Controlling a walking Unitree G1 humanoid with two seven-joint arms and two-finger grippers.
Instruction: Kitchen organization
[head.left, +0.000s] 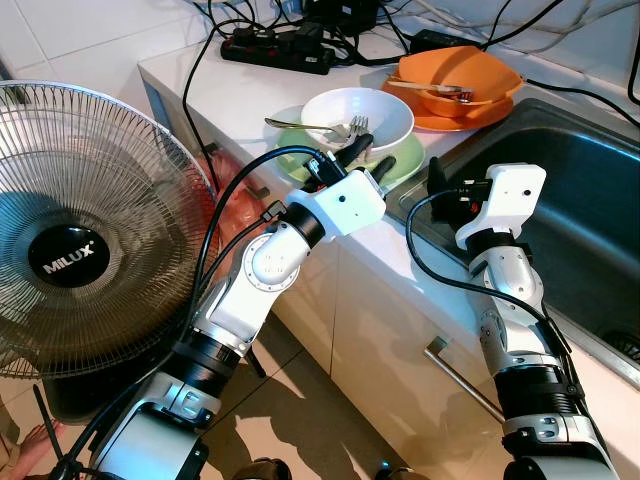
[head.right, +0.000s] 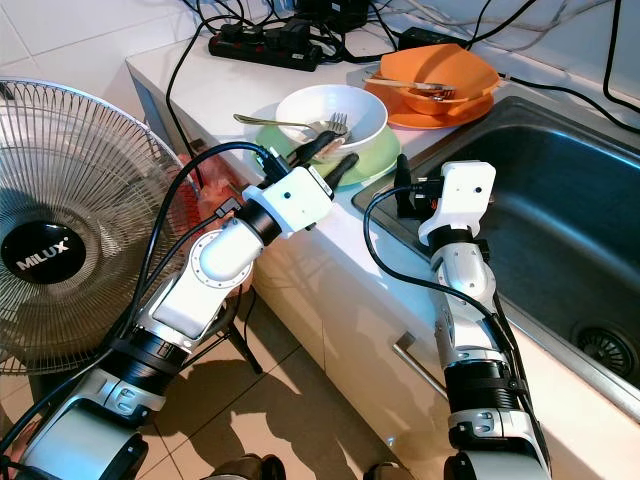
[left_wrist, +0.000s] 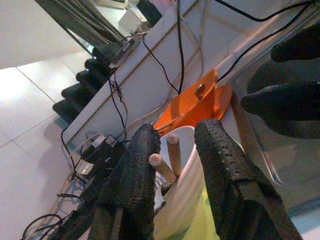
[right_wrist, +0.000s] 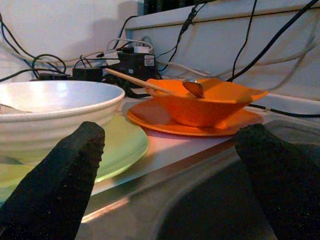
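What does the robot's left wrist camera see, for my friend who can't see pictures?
The left gripper has its two black fingers either side of two wooden chopstick ends at the rim of a white bowl. Behind it sit an orange bowl and a black power strip by the wall.

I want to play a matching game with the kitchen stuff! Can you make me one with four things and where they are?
Things:
1. white bowl
2. orange bowl
3. fan
4. power strip

Places:
A. on the floor beside the counter
B. on the green plate
C. at the back of the counter, among cables
D. on the orange plate

Pairs: 1-B, 2-D, 3-A, 4-C
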